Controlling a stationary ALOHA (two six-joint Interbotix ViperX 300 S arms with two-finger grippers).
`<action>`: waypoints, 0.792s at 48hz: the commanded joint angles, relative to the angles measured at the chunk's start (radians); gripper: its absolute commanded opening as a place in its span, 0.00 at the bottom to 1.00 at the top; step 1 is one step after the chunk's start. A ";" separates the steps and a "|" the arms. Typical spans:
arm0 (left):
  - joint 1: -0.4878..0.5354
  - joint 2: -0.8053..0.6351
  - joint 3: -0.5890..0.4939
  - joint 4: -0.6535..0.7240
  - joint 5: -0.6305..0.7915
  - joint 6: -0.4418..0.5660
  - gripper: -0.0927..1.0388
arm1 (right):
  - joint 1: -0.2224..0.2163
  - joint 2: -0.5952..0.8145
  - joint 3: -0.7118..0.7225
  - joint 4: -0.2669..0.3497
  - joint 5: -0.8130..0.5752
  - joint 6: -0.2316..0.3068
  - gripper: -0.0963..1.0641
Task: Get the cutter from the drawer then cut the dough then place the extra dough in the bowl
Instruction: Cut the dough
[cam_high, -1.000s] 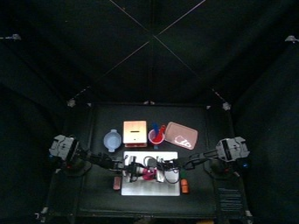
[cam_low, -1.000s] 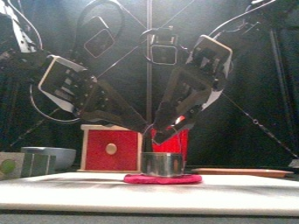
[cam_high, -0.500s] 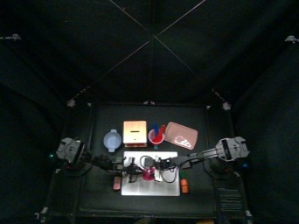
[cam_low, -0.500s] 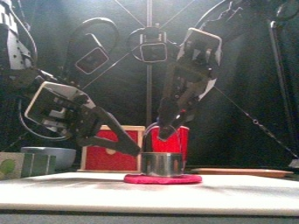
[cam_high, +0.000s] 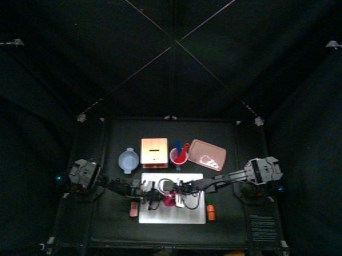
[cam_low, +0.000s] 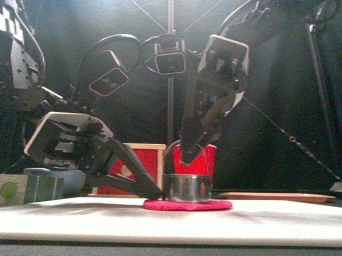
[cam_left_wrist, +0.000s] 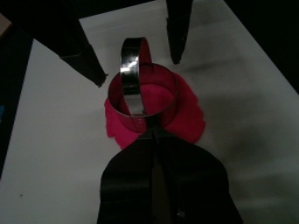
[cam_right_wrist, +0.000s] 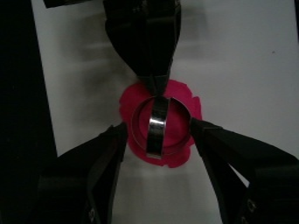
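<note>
Left fingers (cam_left_wrist: 146, 166), shut, pinch the dough's (cam_low: 187, 205) left rim; that arm has dropped low within the last second. Right fingers (cam_right_wrist: 103, 156) stand wide above the cutter (cam_low: 187, 186), which sits pressed into the dough on the board (cam_low: 74, 215). Judgement: cutting done, stripping of the extra is starting.

Left gripper (cam_left_wrist: 149, 136), jaws closed on the round metal cutter with wire handle (cam_left_wrist: 126, 79), covers the edge of the flat pink dough disc (cam_left_wrist: 181, 122) beneath its fingertips. In the front view, its arm screens much of the pale wooden box with red drawer front (cam_low: 148, 158) behind it. In the top view, items under the grippers are too small to separate.
</note>
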 joint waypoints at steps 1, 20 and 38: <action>0.002 -0.006 -0.012 -0.008 0.009 -0.002 0.48 | -0.002 -0.015 -0.034 -0.003 0.011 0.000 0.87; 0.002 0.000 -0.017 -0.012 0.061 -0.002 0.47 | 0.000 0.003 -0.058 -0.006 0.049 -0.008 0.66; 0.003 0.000 -0.017 -0.012 0.083 -0.002 0.47 | 0.002 -0.002 -0.097 -0.021 0.106 -0.005 0.51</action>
